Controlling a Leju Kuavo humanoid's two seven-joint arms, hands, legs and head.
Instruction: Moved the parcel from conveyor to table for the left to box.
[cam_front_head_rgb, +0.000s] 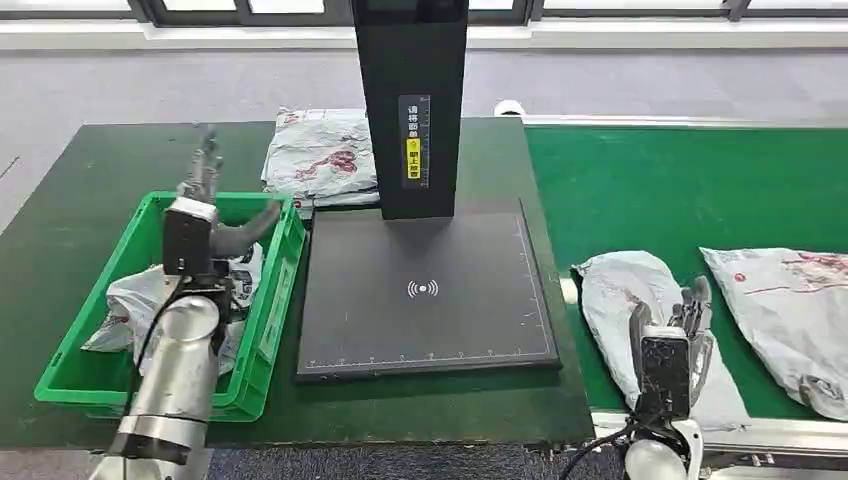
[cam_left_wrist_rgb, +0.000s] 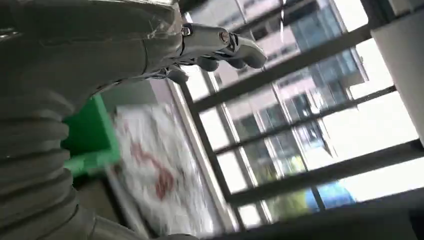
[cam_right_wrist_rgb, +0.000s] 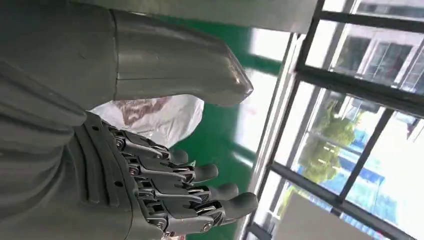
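Right hand (cam_front_head_rgb: 672, 335) open, empty, hovering over nearest parcel (cam_front_head_rgb: 640, 320) on conveyor (cam_front_head_rgb: 660, 190), nothing grasped; left hand (cam_front_head_rgb: 205, 195) open, empty above green crate (cam_front_head_rgb: 275, 290) already holding a bag; transfer to worktop (cam_front_head_rgb: 60, 190) not begun, boxing pending.

Grey carpet floor (cam_front_head_rgb: 120, 85) around and beyond the work area. Dark green-topped table (cam_front_head_rgb: 60, 215) at left; green conveyor belt (cam_front_head_rgb: 690, 185) adjoining at right, pale metal edge rail (cam_front_head_rgb: 790, 432) along its near side. Black upright column (cam_front_head_rgb: 412, 100) with a yellow label, standing on a flat black square platform (cam_front_head_rgb: 425, 290) with white ruler markings. Dark-framed window wall (cam_front_head_rgb: 300, 10) at the far side; daylight bright through the glass (cam_left_wrist_rgb: 320, 110), buildings and trees blurred outside (cam_right_wrist_rgb: 340, 135).
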